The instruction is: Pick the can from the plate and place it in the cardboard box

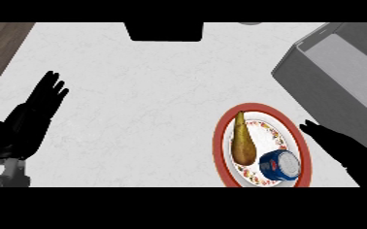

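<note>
A blue can [279,165] with a pale lid stands upright on the near right part of a red-rimmed plate [224,130]. A yellow-brown pear [242,140] lies beside it on the plate, to its left. The grey box [324,85] sits open at the right, beyond the plate. My right hand [337,145] is at the plate's right edge, fingers straight and pointing up-left, close to the can but apart from it. At the left edge my left hand [36,111] rests open, fingers up.
A dark rectangular object [165,31] lies at the counter's far edge, centre. A strip of brown wood [13,39] shows at the far left corner. White marbled counter [143,106] spreads between the left hand and the plate.
</note>
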Available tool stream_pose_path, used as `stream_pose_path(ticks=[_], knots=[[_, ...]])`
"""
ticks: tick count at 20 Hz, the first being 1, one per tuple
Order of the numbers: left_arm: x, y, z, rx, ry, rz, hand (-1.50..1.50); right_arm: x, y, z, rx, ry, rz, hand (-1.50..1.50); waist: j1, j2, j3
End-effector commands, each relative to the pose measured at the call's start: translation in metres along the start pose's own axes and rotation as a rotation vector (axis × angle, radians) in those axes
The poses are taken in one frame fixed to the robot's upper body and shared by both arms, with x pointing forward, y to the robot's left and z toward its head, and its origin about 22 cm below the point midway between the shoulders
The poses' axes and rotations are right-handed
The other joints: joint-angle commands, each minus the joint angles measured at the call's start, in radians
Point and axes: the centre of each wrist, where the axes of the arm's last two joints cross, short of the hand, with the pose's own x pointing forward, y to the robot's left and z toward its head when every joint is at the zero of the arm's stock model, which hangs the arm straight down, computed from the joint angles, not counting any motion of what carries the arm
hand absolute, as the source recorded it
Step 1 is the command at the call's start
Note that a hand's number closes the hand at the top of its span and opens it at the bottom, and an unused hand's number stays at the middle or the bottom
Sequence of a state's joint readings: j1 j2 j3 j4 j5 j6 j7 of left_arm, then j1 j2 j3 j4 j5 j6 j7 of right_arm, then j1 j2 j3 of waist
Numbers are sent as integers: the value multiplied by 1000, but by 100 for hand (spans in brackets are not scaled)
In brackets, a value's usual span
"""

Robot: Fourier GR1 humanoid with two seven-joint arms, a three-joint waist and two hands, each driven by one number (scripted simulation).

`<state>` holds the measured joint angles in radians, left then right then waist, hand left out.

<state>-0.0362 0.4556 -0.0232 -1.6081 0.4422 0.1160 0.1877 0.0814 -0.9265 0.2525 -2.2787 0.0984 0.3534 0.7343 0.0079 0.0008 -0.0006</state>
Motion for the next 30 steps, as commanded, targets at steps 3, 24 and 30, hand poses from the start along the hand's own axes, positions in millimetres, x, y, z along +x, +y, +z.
stream_pose_path(ticks=[3,24,30], knots=[[-19,15,3,2,-3,2,0,11,18,-7,31,17,32,-150,-8,-1,0],[-12,4,10,6,7,10,0,25,34,-39,14,7,79,-150,-7,-1,0],[-9,-2,-1,-4,10,8,0,11,42,-40,34,37,106,-150,-11,-1,1]])
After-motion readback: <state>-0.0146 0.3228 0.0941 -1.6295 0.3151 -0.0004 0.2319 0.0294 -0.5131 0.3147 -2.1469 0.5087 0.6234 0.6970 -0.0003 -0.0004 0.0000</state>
